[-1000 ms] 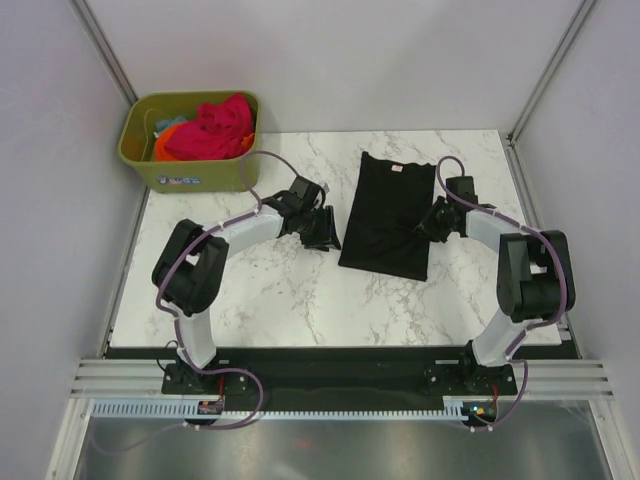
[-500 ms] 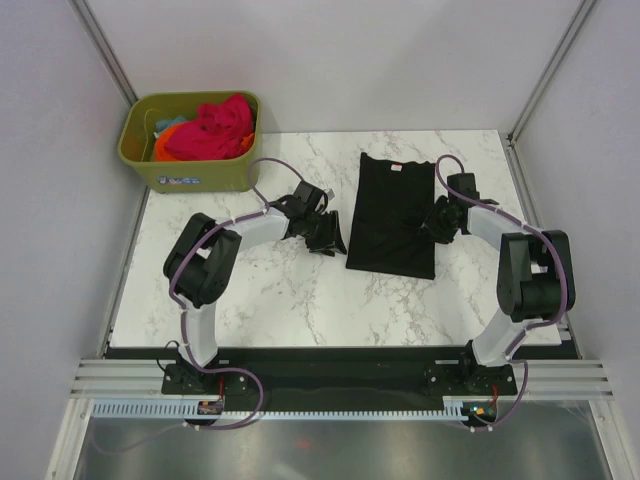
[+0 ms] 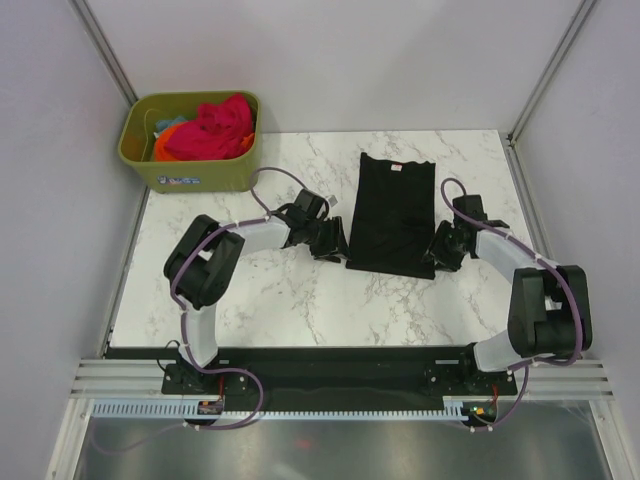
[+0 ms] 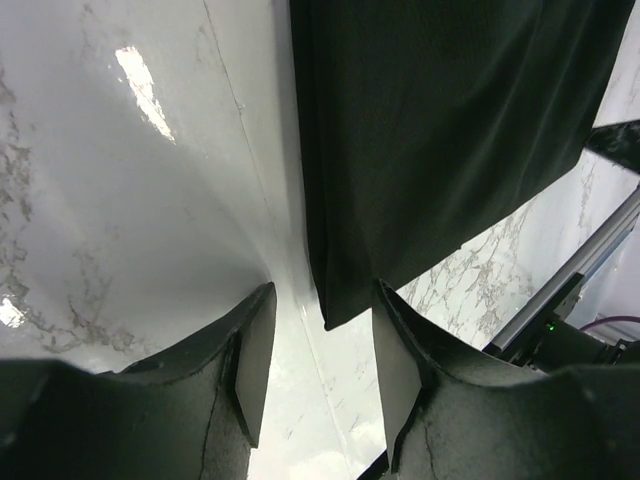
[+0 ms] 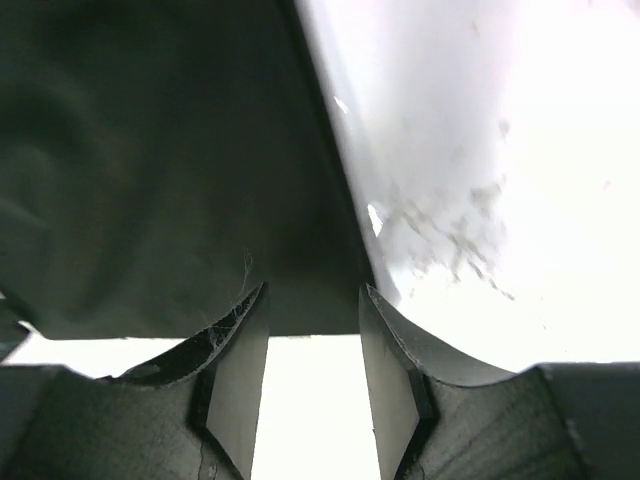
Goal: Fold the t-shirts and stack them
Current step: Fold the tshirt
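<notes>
**On the counter, a black tee lies between two spread claws**

Right of centre on the marble counter (image 3: 290,300) lies the black tee (image 3: 390,215), folded into a rectangle somewhat longer than it is wide. Its collar and small neck label point to the far edge. The left claw (image 3: 335,238) sits low at the tee's near left corner and the right claw (image 3: 443,247) at its near right corner, so the cloth lies between the two.

From the left wrist, the claw (image 4: 320,335) stands spread. The tee's (image 4: 440,130) corner reaches just into the gap between the fingers, with bare counter on either side of it. From the right wrist, that claw (image 5: 313,305) is also spread. The near edge of the tee (image 5: 150,170) runs across the gap at the fingertips, flat on the counter, and neither finger is pressed onto it.

At the far left corner stands the bin (image 3: 190,175), well apart from both claws. A pink-red tee (image 3: 215,125) is heaped on top in it, and an orange tee (image 3: 165,148) shows beside it.
</notes>
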You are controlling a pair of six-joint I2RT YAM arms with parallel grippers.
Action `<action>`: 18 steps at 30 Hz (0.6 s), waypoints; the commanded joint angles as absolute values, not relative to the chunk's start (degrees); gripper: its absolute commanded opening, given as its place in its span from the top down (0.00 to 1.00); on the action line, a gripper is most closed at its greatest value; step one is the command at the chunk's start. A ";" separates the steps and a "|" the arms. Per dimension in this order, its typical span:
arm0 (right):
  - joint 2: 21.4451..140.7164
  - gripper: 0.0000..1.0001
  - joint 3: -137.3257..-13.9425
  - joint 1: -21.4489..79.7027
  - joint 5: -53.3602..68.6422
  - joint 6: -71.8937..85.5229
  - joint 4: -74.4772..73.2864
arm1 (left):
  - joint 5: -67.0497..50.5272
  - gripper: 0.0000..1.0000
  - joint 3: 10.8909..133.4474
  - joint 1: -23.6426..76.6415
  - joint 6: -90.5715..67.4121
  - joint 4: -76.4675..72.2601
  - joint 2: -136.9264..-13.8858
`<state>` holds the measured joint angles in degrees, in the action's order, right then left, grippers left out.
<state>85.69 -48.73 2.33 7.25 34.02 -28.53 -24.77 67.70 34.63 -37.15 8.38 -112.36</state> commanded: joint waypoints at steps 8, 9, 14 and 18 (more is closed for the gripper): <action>80.95 0.54 -37.36 2.02 4.31 33.31 -23.30 | -25.32 0.83 63.64 35.42 -41.48 4.83 -112.06; 80.60 0.58 -36.92 2.11 3.96 33.31 -22.68 | -25.05 0.88 63.28 35.51 -41.66 4.83 -111.10; 77.61 1.00 -35.25 2.02 1.76 32.78 -23.73 | -23.21 0.98 60.04 36.21 -42.98 4.83 -106.97; 72.70 1.00 -33.58 2.20 2.11 34.18 -26.71 | -20.66 0.91 57.48 38.23 -45.08 5.10 -102.67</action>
<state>76.18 -35.35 2.24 4.23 33.78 -23.77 -23.64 58.89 36.62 -42.02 5.41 -107.61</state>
